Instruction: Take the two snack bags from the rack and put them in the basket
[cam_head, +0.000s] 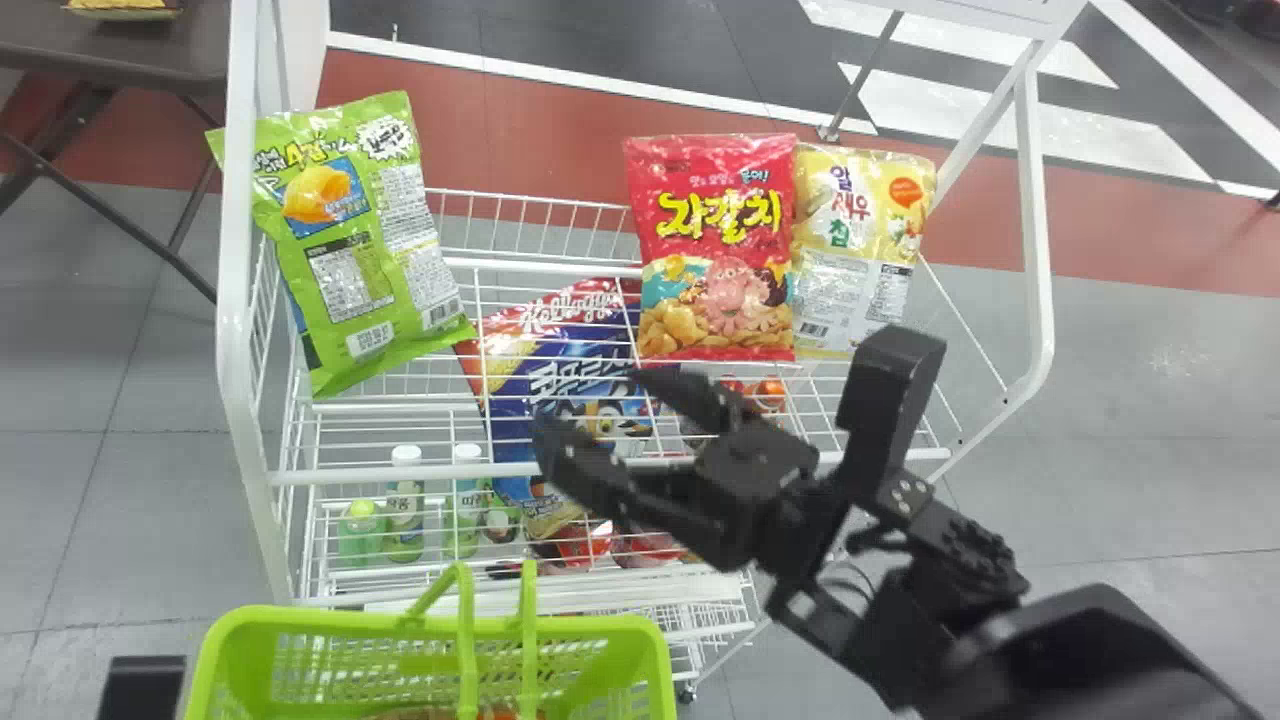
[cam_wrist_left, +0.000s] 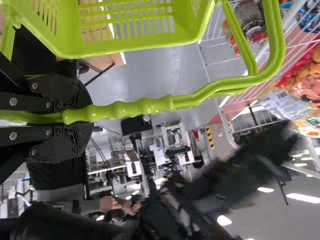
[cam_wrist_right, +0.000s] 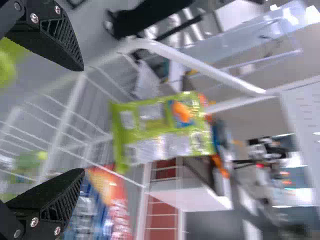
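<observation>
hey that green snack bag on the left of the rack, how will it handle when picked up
The green snack bag looks like a thin sealed pouch, so it is probably light for its size. Its shiny, creased film suggests it may crumple or slip. Tilted on the rack, it could tip if nudged.

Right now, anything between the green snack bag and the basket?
Yes. The rack's white front rail crosses between the green snack bag and the basket in the head view. The basket's handles also rise across its opening, gripped by the left gripper, so they could get in the way.
</observation>
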